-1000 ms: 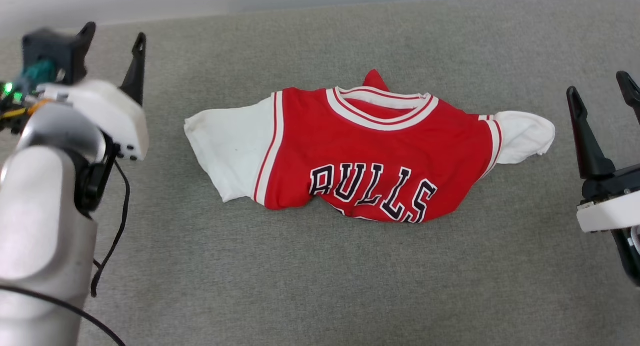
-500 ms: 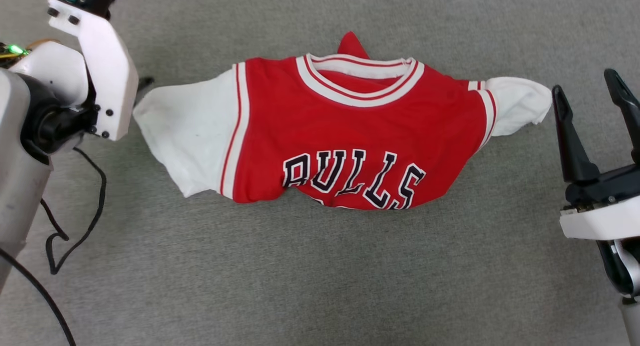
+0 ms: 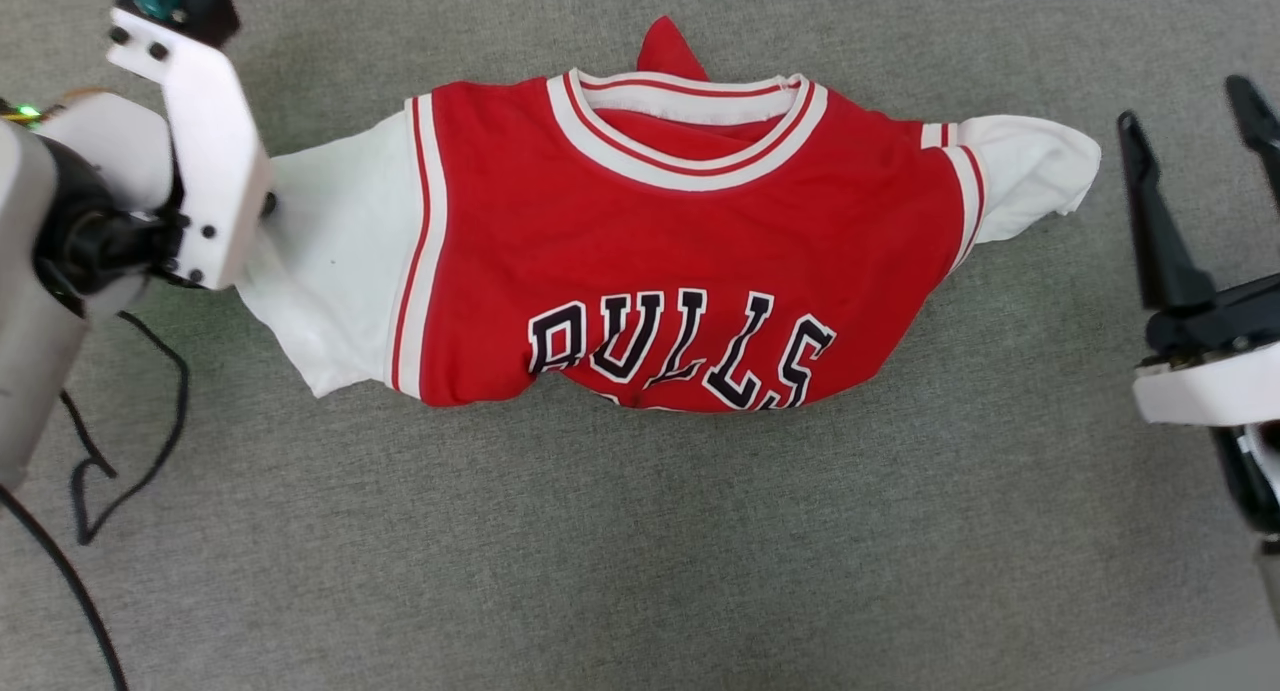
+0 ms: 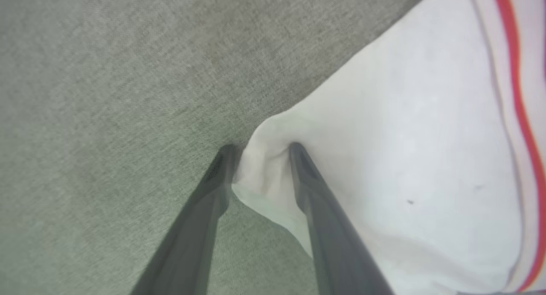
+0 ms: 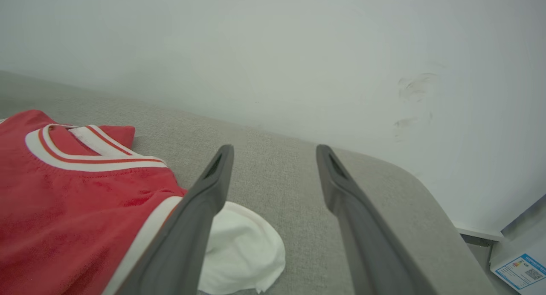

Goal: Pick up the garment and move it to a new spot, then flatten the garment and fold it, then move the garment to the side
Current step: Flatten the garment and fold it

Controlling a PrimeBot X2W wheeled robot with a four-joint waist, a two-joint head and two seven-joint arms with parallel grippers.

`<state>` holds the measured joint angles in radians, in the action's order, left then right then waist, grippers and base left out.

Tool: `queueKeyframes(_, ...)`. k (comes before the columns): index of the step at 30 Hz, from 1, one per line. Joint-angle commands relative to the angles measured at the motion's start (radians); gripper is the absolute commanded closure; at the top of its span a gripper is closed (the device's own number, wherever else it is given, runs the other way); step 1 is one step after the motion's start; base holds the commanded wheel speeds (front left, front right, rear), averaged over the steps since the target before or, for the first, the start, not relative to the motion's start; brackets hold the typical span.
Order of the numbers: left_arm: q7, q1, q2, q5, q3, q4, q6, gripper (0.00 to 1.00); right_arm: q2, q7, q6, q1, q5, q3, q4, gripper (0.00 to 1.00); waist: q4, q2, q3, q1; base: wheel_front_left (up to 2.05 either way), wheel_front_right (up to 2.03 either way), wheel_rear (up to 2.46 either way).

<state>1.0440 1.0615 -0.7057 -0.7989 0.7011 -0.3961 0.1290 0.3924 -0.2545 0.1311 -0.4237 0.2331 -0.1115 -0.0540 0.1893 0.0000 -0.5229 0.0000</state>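
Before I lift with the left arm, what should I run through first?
1. Left end effector straddles a white corner of the garment: ok.
2. Left grip closed firmly on the cloth: not ok, it's still closing.
3. Right end effector open: ok.
4. Right end effector holding the opposite white flap: not ok, it sits apart from it.
5. Garment lying flat: not ok, the lower edge is bunched under the lettering.

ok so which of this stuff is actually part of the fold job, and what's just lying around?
Job:
- garment, red jersey with white flaps on either side
- left gripper, fingers astride its white corner
- right gripper, open, beside the other flap

Lying about:
- black cable at the left
- blue-printed label by the wall
- grey fabric surface, just the work area
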Motion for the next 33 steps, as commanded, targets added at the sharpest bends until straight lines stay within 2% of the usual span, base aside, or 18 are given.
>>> queueKeyframes(1,-0.001,-0.042,0.018,-0.008,0.038,-0.016,0.0,1.0,0.014,-0.003,-0.001,-0.018,0.002,0.005,-0.003,0.0,-0.005,0.0,0.008,0.0,0.0,0.0,0.0)
queueKeyframes(5,-0.052,-0.014,-0.012,-0.026,0.06,0.012,0.001,1.0,0.074,0.021,-0.001,-0.072,0.001,-0.002,-0.008,0.0,-0.021,0.0,0.037,0.0,0.0,0.0,0.0)
queueKeyframes(9,-0.113,0.009,-0.031,-0.042,0.085,0.052,0.001,1.0,0.173,0.142,0.0,-0.138,0.034,-0.051,-0.001,0.0,-0.046,0.0,0.067,0.0,0.0,0.0,0.0)
queueKeyframes(12,-0.152,0.017,-0.044,-0.053,0.104,0.08,0.001,1.0,0.276,0.31,-0.001,-0.182,0.115,-0.153,0.006,0.0,-0.067,0.0,0.083,0.0,0.0,0.0,0.0)
queueKeyframes(16,-0.187,0.022,-0.057,-0.067,0.126,0.12,0.001,1.0,0.424,0.569,-0.001,-0.258,0.291,-0.317,0.034,0.0,-0.093,0.0,0.092,0.0,0.0,0.0,0.0)
queueKeyframes(20,-0.213,0.032,-0.055,-0.073,0.141,0.149,0.001,1.0,0.525,0.842,-0.001,-0.339,0.458,-0.452,0.032,0.0,-0.118,0.0,0.083,0.0,0.0,0.0,0.0)
queueKeyframes(23,-0.227,0.044,-0.046,-0.067,0.151,0.159,0.001,1.0,0.544,0.988,0.0,-0.4,0.534,-0.524,0.004,0.0,-0.134,0.0,0.067,0.0,0.0,0.0,0.0)
queueKeyframes(25,-0.234,0.058,-0.034,-0.065,0.155,0.164,0.001,1.0,0.544,1.045,-0.001,-0.445,0.556,-0.56,-0.023,0.0,-0.146,0.0,0.052,0.0,0.0,0.0,0.0)
queueKeyframes(28,-0.246,0.077,-0.018,-0.059,0.161,0.166,0.001,1.0,0.514,1.07,0.0,-0.494,0.571,-0.604,-0.075,0.0,-0.165,0.0,0.027,0.0,0.0,0.0,0.0)
queueKeyframes(33,-0.265,0.107,0.001,-0.057,0.174,0.169,0.001,1.0,0.468,1.047,-0.001,-0.54,0.571,-0.681,-0.17,0.0,-0.187,0.0,-0.013,0.0,0.0,0.0,0.0)
